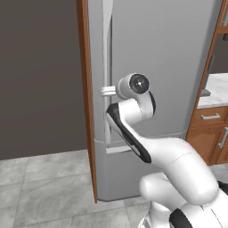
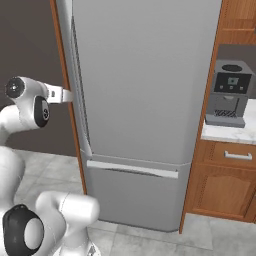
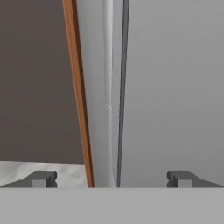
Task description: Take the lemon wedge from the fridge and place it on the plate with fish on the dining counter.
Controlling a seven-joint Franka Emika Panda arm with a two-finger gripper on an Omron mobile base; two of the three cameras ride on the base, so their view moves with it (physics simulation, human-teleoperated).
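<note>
The tall grey fridge (image 1: 151, 67) (image 2: 145, 85) stands with its door closed, so the lemon wedge is hidden. Its long vertical handle (image 1: 107, 53) (image 3: 108, 87) runs down the door's left edge. My gripper (image 1: 107, 91) (image 2: 67, 95) is stretched out level at that handle, about halfway up the upper door. In the hand view the gripper (image 3: 111, 179) is open, its dark fingertips (image 3: 41, 178) set wide apart with the handle centred between them and nothing held. The plate with fish and the dining counter are out of view.
A thin brown wooden panel (image 1: 87, 111) borders the fridge's left side, with a dark wall beyond it. To the right stand wooden cabinets (image 2: 225, 185) under a marble top carrying a grey coffee machine (image 2: 227, 95). The freezer drawer (image 2: 132, 195) sits below, above a grey tiled floor (image 1: 44, 187).
</note>
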